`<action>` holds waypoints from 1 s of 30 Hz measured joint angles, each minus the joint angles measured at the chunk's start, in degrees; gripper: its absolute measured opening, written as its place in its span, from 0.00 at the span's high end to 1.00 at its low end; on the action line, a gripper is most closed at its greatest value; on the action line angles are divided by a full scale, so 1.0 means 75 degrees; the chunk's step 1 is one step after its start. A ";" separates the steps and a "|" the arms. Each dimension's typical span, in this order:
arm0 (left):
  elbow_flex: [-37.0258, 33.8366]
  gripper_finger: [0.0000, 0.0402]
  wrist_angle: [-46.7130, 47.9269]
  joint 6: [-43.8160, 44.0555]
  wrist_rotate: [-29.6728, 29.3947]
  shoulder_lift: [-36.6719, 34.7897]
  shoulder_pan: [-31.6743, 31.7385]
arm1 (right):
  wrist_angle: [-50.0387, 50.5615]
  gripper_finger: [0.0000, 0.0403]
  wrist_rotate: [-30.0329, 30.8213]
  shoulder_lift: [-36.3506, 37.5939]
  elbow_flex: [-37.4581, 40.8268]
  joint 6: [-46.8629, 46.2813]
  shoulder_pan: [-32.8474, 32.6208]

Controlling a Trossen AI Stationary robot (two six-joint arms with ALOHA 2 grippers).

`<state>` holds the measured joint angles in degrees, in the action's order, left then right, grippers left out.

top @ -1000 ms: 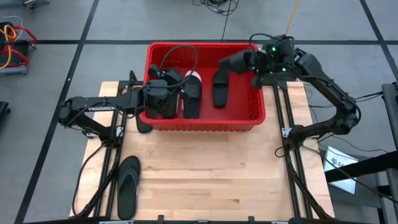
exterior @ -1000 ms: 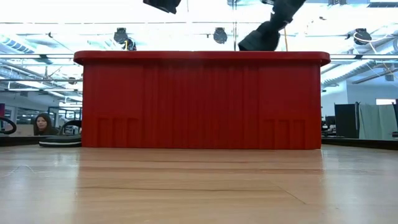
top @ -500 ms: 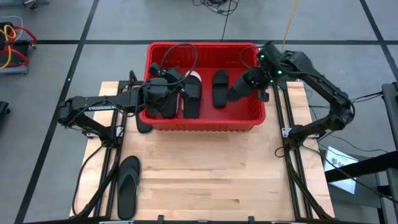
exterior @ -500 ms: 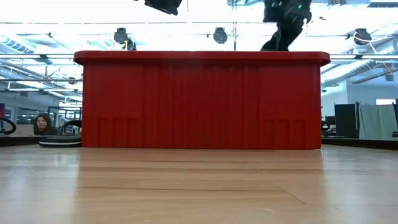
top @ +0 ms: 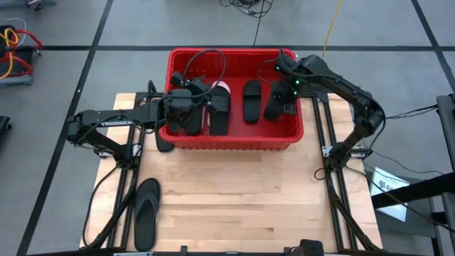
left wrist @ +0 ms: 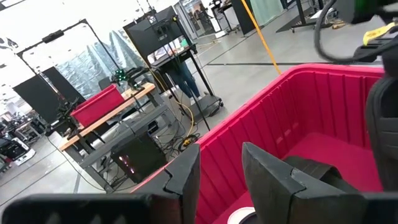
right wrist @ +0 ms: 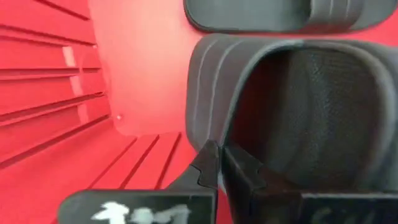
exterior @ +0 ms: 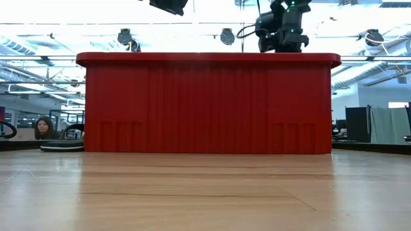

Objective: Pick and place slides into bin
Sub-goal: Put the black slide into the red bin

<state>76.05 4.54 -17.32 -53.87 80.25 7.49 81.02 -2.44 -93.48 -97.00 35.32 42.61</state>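
**R jaws clamp slide inside bin**

R gripper (top: 279, 107) is down in the big red slotted plastic bin (top: 234, 139), jaws pinched on the strap of a black wide-strap rubber slide (right wrist: 292, 106), which hangs above the bin floor directly ahead of the jaws, w/ another black slide (top: 252, 99) just beside it. L gripper (left wrist: 221, 171) hangs over the bin's other end, jaws apart w/ nothing between. One black thong flip-flop (top: 146, 210) lies on the wooden desk (top: 234, 199), well apart from both jaws.

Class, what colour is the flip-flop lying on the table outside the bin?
Black; the flip-flop shows best in the high view.
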 joint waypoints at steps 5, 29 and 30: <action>0.0000 0.68 0.0003 0.0003 0.0000 0.0000 0.0000 | -0.0175 1.00 0.0169 -0.0275 -0.0061 0.0002 0.0003; -0.0003 0.68 0.0003 0.0003 0.0000 0.0000 0.0000 | -0.2184 0.98 0.0718 -0.0407 0.0009 0.1191 0.0006; -0.0003 0.68 0.0003 0.0003 0.0000 0.0000 0.0000 | -0.2186 0.98 0.0718 -0.0407 0.0009 0.1189 0.0006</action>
<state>76.03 4.56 -17.30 -53.87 80.25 7.49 64.62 2.94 -96.53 -96.92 44.24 42.65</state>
